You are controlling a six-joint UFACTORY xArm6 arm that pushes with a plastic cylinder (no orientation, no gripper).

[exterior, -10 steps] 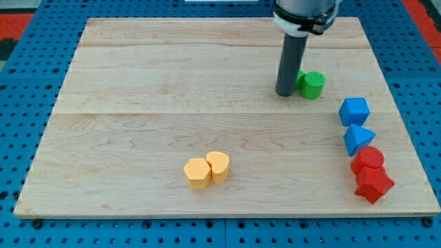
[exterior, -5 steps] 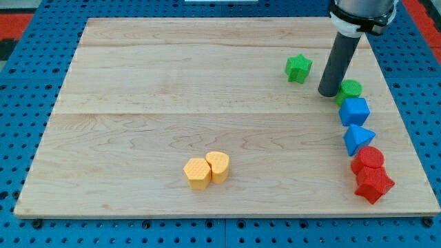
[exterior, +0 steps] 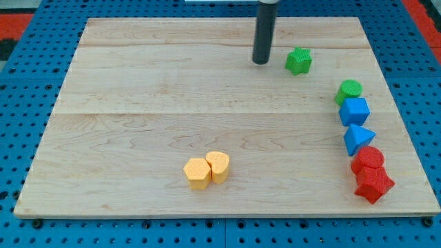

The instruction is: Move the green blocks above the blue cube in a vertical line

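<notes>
green round block [exterior: 349, 89] sits touching the top of the blue cube [exterior: 354, 111]; green star block [exterior: 298, 61] is off toward the view's upper left of it; my tip [exterior: 260, 62] is just left of the star, not touching; I'd push it right, then nudge it down gently so the line stays straight; no jaws here, just a rod, holding nothing.

My tip [exterior: 260, 61] stands just left of the green star block [exterior: 299, 61]; the green cylinder [exterior: 349, 90] touches the blue cube [exterior: 355, 111].
</notes>
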